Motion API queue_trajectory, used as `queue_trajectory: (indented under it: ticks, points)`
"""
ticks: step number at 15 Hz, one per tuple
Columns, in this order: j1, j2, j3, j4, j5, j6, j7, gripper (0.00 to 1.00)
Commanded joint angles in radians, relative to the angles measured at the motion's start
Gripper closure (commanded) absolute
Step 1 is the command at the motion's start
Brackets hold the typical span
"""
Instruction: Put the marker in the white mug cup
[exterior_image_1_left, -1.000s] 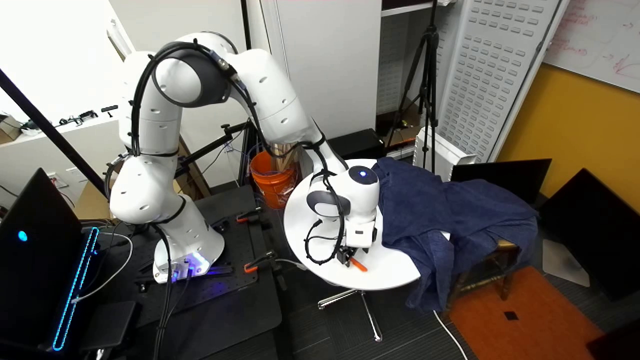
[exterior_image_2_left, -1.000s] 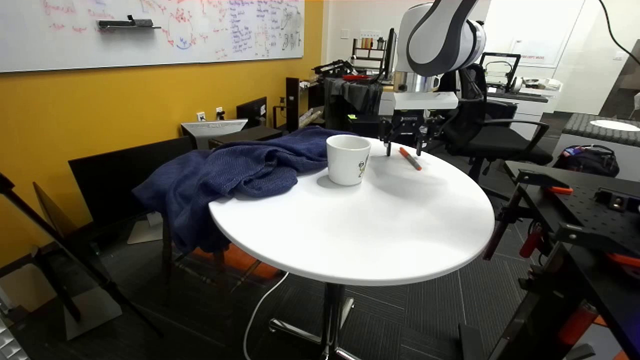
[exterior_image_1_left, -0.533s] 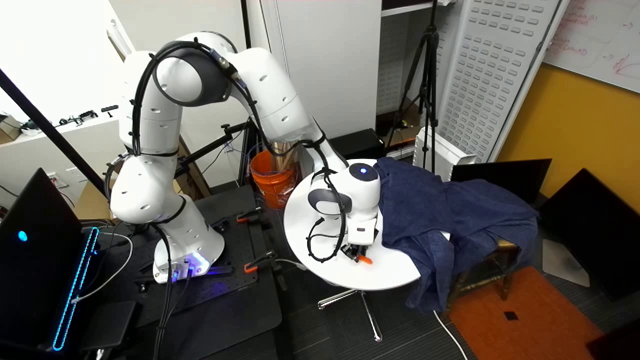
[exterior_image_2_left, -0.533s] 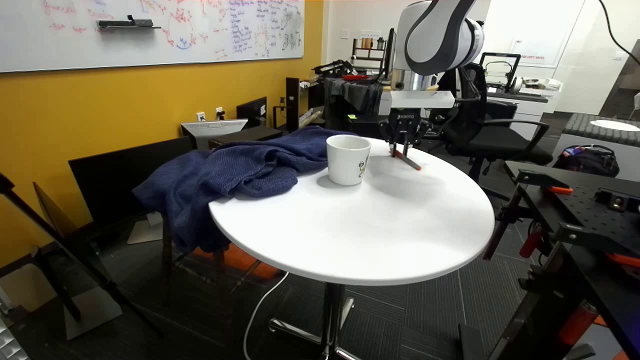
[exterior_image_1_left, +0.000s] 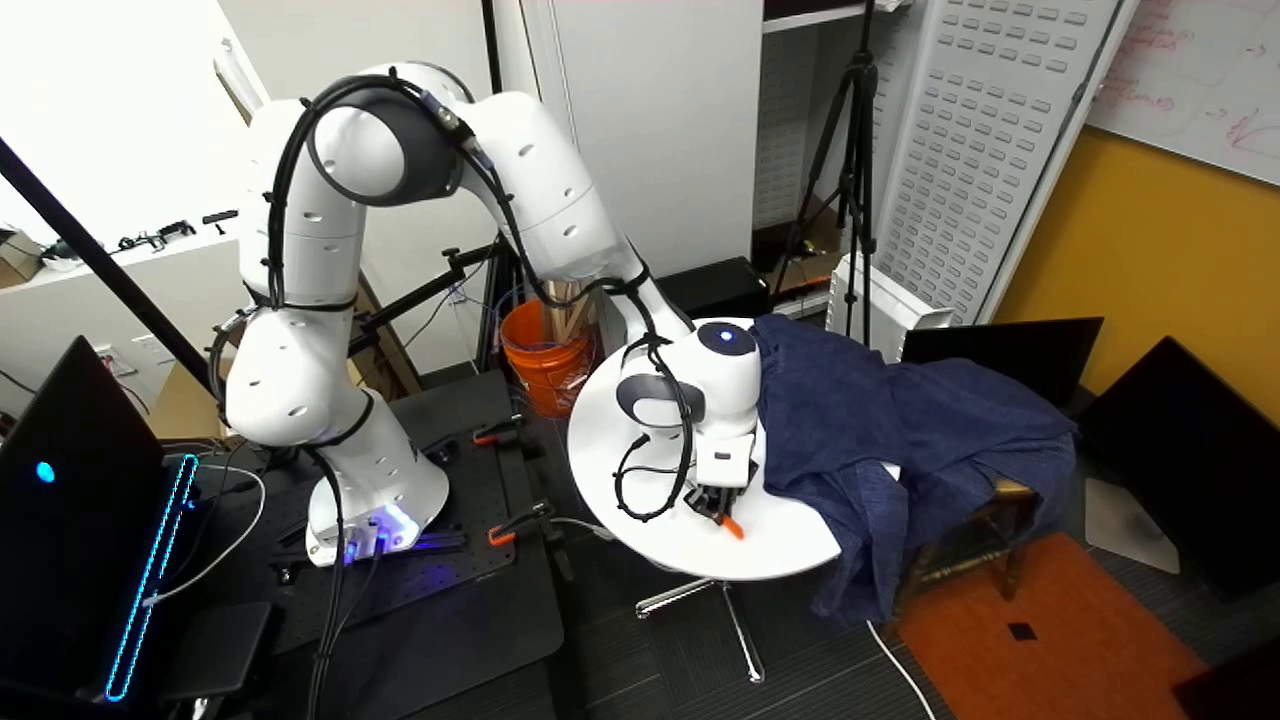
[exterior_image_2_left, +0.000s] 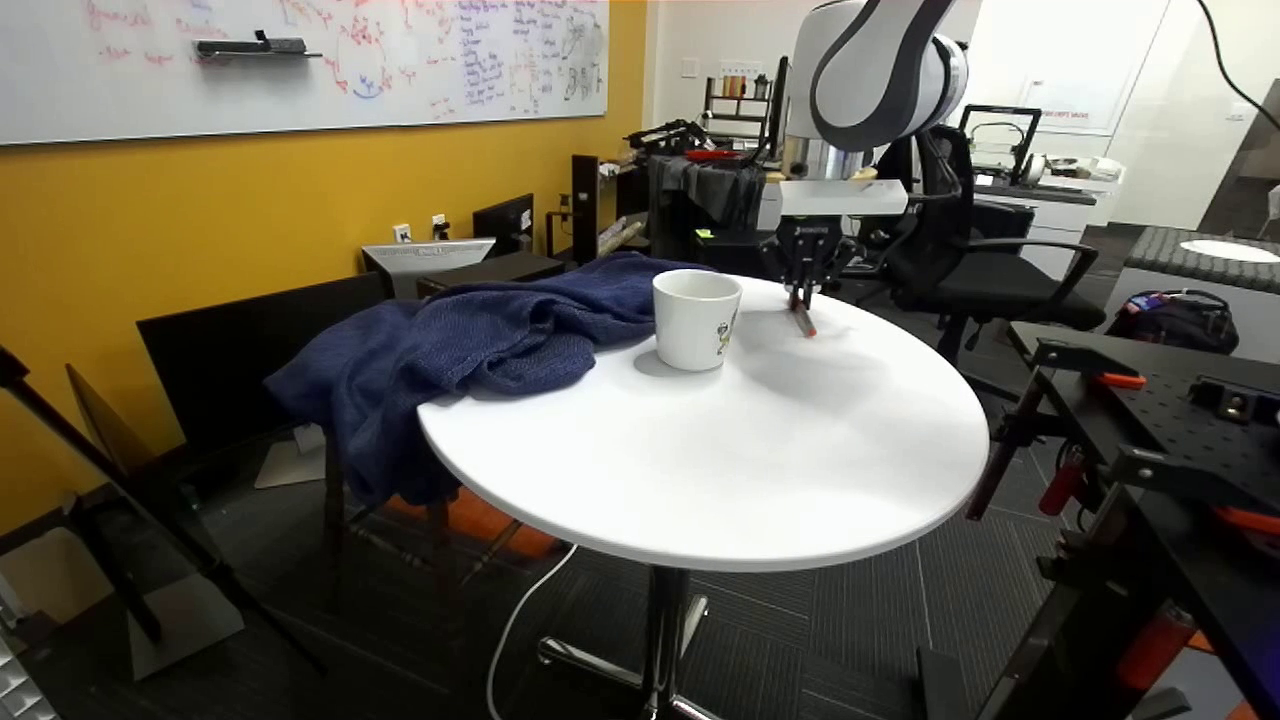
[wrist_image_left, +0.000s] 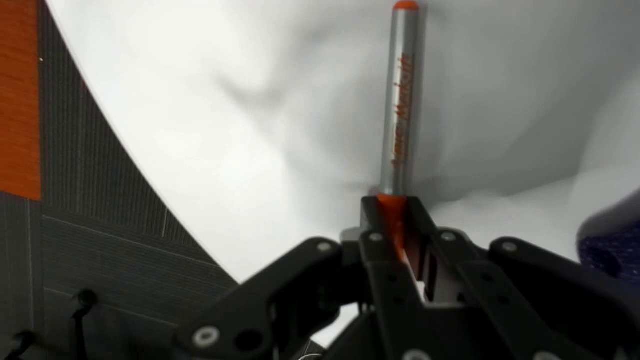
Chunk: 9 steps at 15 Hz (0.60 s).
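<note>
Marker (wrist_image_left: 399, 117), orange end pinched in the nearly closed hand (wrist_image_left: 392, 202), lies at or just above the desk (exterior_image_2_left: 720, 450), barrel toward twelve o'clock in the wrist view, the white mug (exterior_image_2_left: 688, 325) near nine o'clock from the hand in an exterior view.

There is one marker (wrist_image_left: 401, 100), one white mug (exterior_image_2_left: 690, 325), one pincer (wrist_image_left: 392, 204), one round tabletop (exterior_image_2_left: 740, 460), one navy cloth (exterior_image_2_left: 500, 335) and one orange bucket (exterior_image_1_left: 545, 372).
</note>
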Motion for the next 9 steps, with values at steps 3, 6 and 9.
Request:
queue_trajectory:
  ticks: [3, 6, 9]
  points:
    - [0.181, -0.064, -0.17, -0.052, -0.151, 0.019, 0.162, 0.96]
    - [0.267, -0.099, -0.261, -0.067, -0.261, 0.012, 0.26, 0.96]
    - [0.355, -0.14, -0.355, -0.085, -0.381, 0.008, 0.37, 0.96]
